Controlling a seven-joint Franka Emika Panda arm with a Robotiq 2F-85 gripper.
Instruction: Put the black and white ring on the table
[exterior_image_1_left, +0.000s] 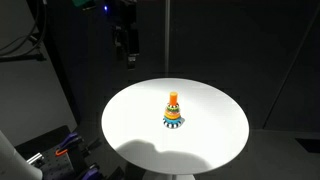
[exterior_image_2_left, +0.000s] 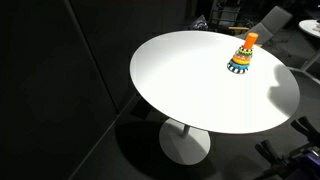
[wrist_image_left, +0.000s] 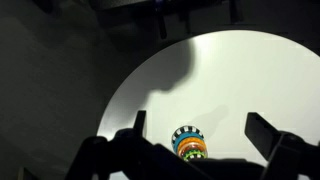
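Observation:
The black and white ring (exterior_image_1_left: 173, 123) lies at the bottom of the stacking toy, under the blue, yellow and orange rings, near the middle of the round white table (exterior_image_1_left: 130, 115). It also shows in an exterior view (exterior_image_2_left: 240, 69) and in the wrist view (wrist_image_left: 186, 133). My gripper (exterior_image_1_left: 130, 58) hangs high above the table, well apart from the toy. In the wrist view its fingers (wrist_image_left: 198, 133) stand wide apart with nothing between them, the toy far below.
The table (exterior_image_2_left: 190, 85) stands on a single pedestal on a dark floor. Dark curtains surround it. Robot base parts and cables (exterior_image_1_left: 60, 155) sit near one table edge. A chair and clutter (exterior_image_2_left: 255, 20) stand beyond the other side.

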